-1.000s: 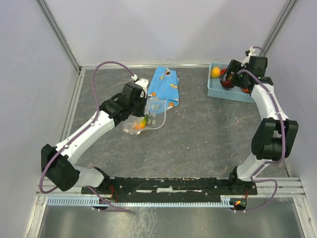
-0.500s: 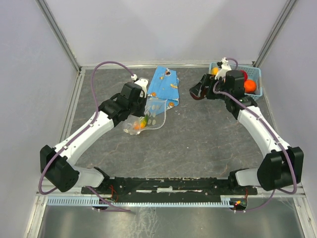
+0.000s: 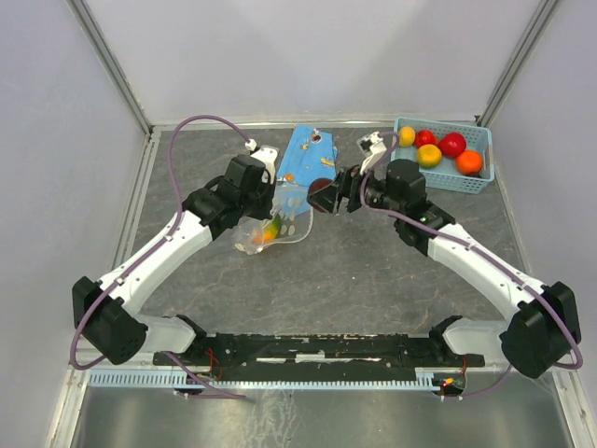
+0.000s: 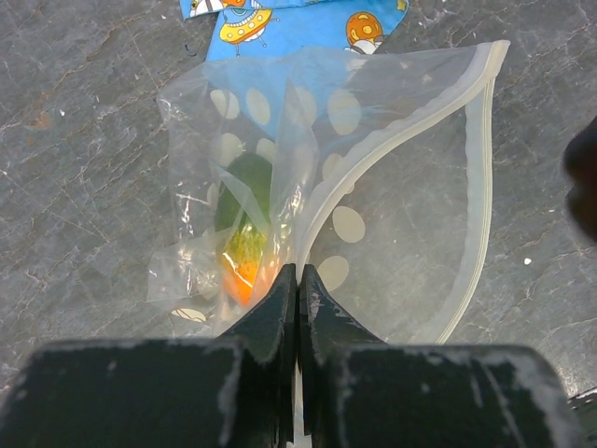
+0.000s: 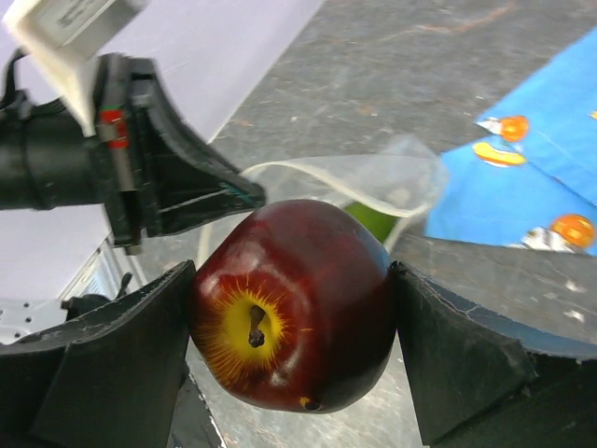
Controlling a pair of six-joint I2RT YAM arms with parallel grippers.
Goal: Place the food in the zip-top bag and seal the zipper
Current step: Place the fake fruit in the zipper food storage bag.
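Folds of zip-top bag (image 4: pixel 401 215) blur the fruit inside.

Bright, even light; soft shadows; blurred wrist-view foregrounds.

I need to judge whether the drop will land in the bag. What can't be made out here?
Right wrist: the apple hides most of the mouth of the zip-top bag.
Left wrist: the dark shape at the right edge is blurred and cut off.
Top external: the fruit inside the bag is too small to make out in detail under the wrinkled plastic.
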